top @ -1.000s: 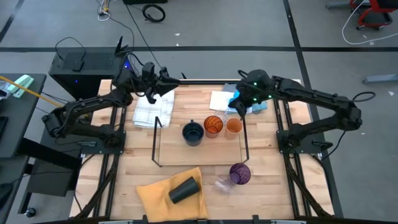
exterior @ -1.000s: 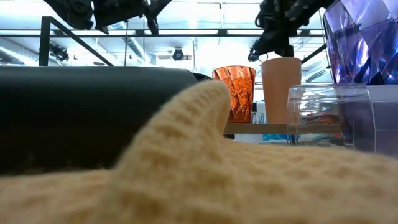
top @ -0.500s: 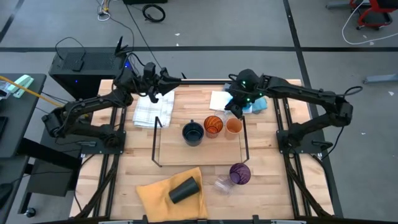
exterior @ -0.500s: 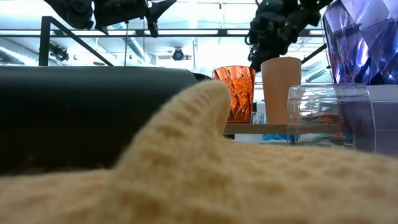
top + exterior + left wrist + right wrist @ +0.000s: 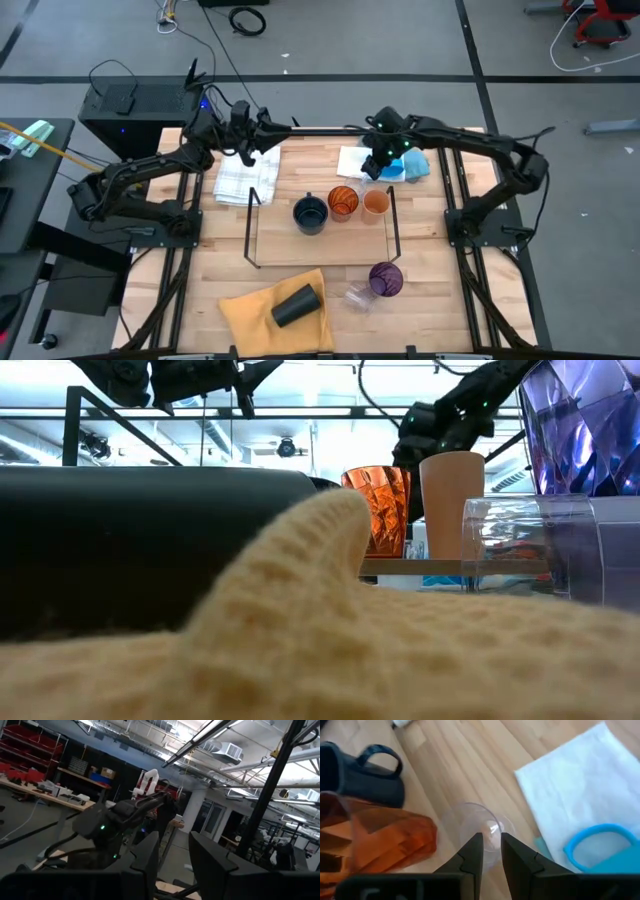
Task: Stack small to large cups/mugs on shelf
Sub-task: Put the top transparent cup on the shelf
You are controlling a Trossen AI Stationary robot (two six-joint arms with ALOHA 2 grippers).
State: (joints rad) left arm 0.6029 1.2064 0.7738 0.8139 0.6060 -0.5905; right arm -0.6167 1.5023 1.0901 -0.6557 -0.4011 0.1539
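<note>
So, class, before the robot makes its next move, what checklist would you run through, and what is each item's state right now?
1. Right claw lined up on the small clear glass: ok.
2. Glass actually gripped: not yet.
3. Left claw clear of the work, open over the checked cloth: ok.
4. Free room on the shelf: ok, its front half is bare.
5. Navy mug and both orange cups upright on the shelf: ok.
6. All cups shelved: not ok; purple cup, black cup and blue mug are off it.
</note>
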